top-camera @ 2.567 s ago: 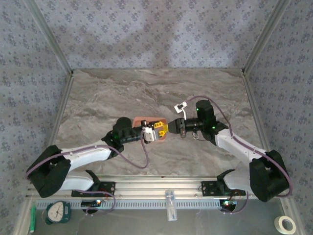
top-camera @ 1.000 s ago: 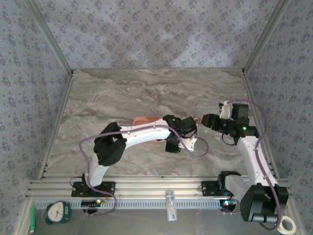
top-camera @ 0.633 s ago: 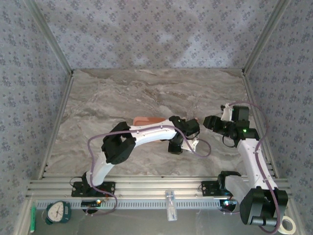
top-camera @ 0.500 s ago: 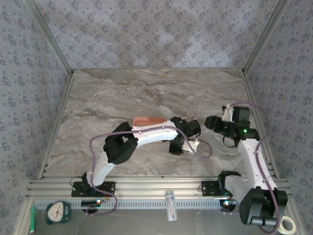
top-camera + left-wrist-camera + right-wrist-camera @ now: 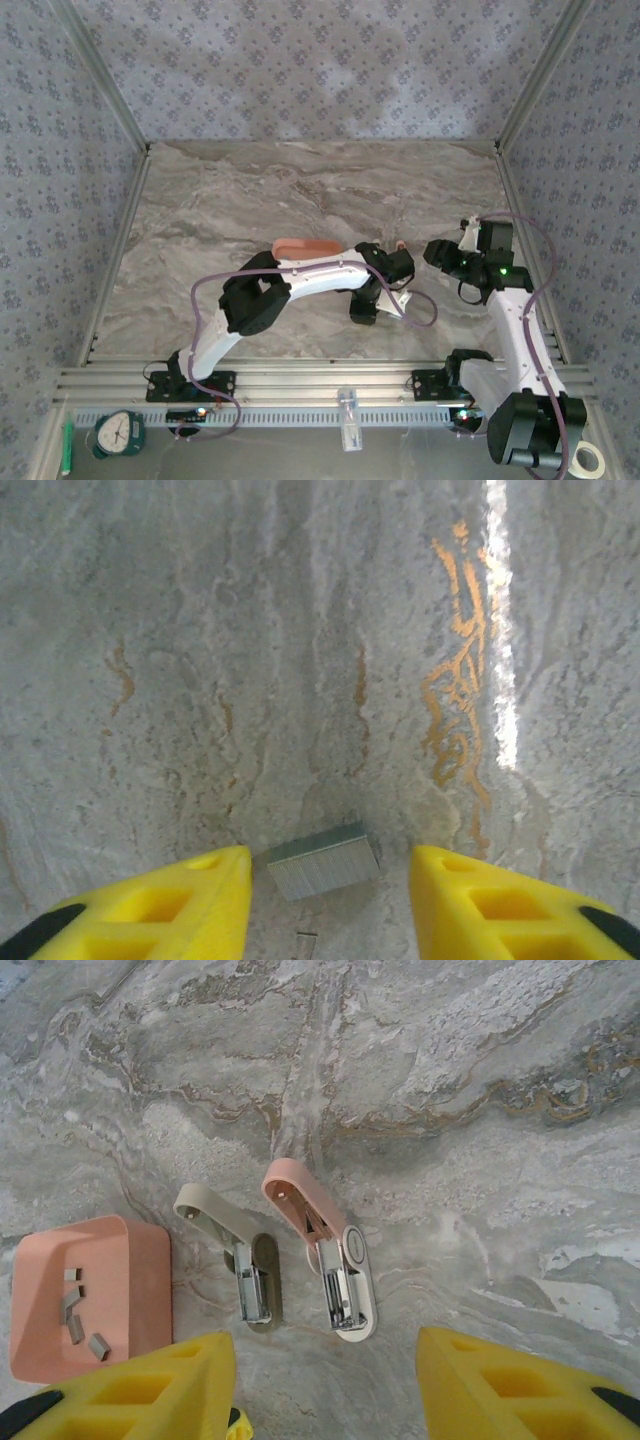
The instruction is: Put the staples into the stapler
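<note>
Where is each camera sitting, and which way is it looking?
Top: high behind the arms, looking down on the table; left arm and right arm show.
Left wrist: on left arm, facing down at staples; left gripper shows.
Right wrist: on right arm, facing down at stapler and tray; right gripper shows.
Shared: top and right wrist both see the tray.

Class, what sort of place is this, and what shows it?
Probably a robot test cell: left arm and right arm bolted to a rail at a marble-look table, patterned walls closing it in, a stapler set out.
</note>
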`<state>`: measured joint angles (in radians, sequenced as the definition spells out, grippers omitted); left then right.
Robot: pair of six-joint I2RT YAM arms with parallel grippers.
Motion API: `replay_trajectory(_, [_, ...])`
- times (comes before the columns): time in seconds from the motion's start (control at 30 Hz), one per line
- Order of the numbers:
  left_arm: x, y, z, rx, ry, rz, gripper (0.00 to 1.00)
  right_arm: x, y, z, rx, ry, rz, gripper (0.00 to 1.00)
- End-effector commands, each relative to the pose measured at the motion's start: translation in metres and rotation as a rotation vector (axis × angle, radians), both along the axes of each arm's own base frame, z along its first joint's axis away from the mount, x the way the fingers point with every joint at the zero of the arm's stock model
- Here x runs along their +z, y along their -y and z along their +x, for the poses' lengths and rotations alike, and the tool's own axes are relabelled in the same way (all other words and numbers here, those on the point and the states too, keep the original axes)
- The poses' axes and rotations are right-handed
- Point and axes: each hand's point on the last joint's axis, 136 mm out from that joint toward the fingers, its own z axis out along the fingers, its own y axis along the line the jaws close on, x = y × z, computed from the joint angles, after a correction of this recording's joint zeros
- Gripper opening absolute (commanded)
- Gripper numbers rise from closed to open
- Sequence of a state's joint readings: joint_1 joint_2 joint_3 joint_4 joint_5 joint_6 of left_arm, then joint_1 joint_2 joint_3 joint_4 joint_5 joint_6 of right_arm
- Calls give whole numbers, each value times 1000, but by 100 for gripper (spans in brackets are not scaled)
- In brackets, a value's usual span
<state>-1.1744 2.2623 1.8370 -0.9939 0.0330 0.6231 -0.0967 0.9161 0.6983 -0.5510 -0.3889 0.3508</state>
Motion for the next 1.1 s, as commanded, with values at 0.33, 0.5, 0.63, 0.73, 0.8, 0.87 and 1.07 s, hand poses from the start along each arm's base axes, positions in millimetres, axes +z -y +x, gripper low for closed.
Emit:
replay_trajectory(0.33, [59, -2, 7, 80, 41, -215, 64, -4, -6, -8, 16, -57, -50, 52])
replay_trajectory(0.5, [82, -27, 19, 170, 73, -313, 73, -12, -21, -14, 88, -119, -112, 52])
replay_trajectory(0.63, [89, -51, 30, 265, 91, -369, 78, -23, -36, -24, 155, -187, -193, 51])
replay_trajectory(0.73, [95, -66, 37, 369, 96, -446, 80, -33, -49, -33, 212, -246, -245, 50])
replay_trajectory(0.8, [98, -78, 43, 442, 108, -500, 83, -39, -58, -40, 246, -288, -280, 50])
replay_trajectory(0.87, [101, -90, 47, 496, 128, -545, 85, -46, -68, -45, 274, -322, -303, 49])
replay_trajectory(1.07, [102, -124, 51, 590, 203, -636, 90, -68, -105, -57, 360, -416, -352, 42])
